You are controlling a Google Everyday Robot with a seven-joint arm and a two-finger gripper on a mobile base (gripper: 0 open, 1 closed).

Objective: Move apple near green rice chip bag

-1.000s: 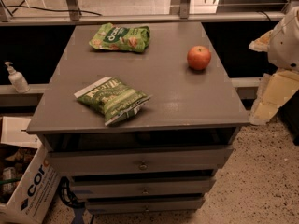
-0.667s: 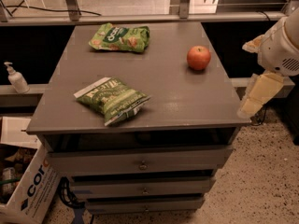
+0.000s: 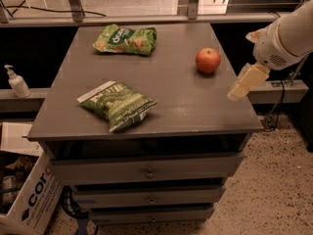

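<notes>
The apple (image 3: pixel 208 60) is small, round and red-orange. It sits on the right side of the grey cabinet top (image 3: pixel 181 106). The green rice chip bag (image 3: pixel 125 39) is bright light green with white lettering and lies at the far edge, left of the apple. My gripper (image 3: pixel 243 84) hangs from the white arm at the right edge of the cabinet top, to the right of the apple and a little nearer than it, not touching it. It holds nothing that I can see.
A darker green bag (image 3: pixel 118 104) with a white end strip lies at the front left of the top. Drawers (image 3: pixel 149 173) are below. A soap dispenser (image 3: pixel 16 81) stands on the left ledge, a cardboard box (image 3: pixel 27 199) on the floor.
The arm and gripper have moved left, from beyond the right edge to over the cabinet's right edge, closer to the apple. The apple and both bags have not moved.
</notes>
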